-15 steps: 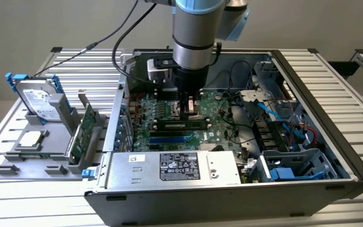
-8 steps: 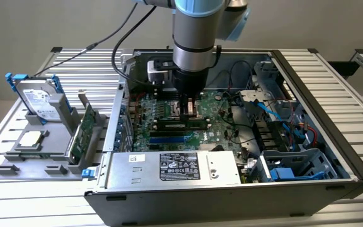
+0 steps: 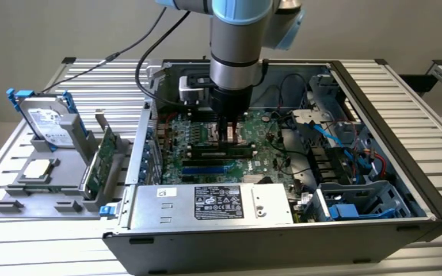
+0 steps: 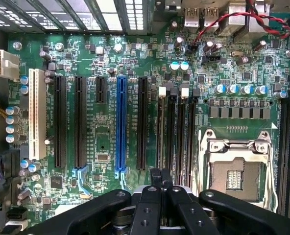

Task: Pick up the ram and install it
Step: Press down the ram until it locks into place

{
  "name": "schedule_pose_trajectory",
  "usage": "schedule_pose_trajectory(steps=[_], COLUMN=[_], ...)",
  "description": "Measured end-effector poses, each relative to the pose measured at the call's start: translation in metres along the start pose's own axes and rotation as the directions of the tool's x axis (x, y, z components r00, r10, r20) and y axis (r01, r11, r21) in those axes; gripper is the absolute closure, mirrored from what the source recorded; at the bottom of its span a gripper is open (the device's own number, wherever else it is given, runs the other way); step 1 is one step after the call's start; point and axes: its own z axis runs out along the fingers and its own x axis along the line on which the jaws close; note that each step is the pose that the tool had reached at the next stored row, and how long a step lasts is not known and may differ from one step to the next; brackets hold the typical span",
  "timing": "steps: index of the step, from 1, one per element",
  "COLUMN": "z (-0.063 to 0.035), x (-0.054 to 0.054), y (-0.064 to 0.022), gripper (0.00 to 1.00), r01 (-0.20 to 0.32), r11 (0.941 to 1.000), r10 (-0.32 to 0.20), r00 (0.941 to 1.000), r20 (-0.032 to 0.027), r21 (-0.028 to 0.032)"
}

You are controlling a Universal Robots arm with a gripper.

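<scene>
The exterior view is evenly and softly lit, with no hard shadows cast on the slatted table [image 3: 405,103], though the inside of the computer case [image 3: 374,172] is left dimmer. In the wrist view the motherboard [image 4: 106,63] is brightly lit from close by. Glare is seen there on the vent slats [image 4: 110,12], and the gripper [image 4: 160,177] is rendered dark and slightly soft.

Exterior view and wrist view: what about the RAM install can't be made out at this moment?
- Thin dark-green RAM stick: in the exterior view, the end effector covers its middle, so seating depth is unclear.
- Black motherboard slots: in the wrist view, the shut end effector hides their near ends.
- Slot latches: too small to judge in the exterior view.
</scene>
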Motion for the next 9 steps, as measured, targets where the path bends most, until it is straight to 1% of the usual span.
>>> schedule_pose_trajectory(steps=[1, 3, 5, 6, 9], z=[0.0011, 0.002, 0.0013, -0.0005, -0.012], x=[0.0, 0.0, 0.0, -0.001, 0.0], y=[0.0001, 0.0001, 0.0001, 0.0001, 0.0005], gripper=[0.89, 0.89, 0.89, 0.89, 0.89], r01=[-0.004, -0.011, -0.015, -0.015, -0.016], r11=[1.0, 0.9999, 0.9999, 0.9999, 0.9999], r10=[0.004, 0.011, 0.015, 0.015, 0.016], r00=[1.0, 0.9999, 0.9999, 0.9999, 0.9999], r20=[-0.0001, -0.0025, -0.002, -0.0005, -0.0018], r21=[0.0002, -0.0001, -0.001, -0.0024, -0.0054])
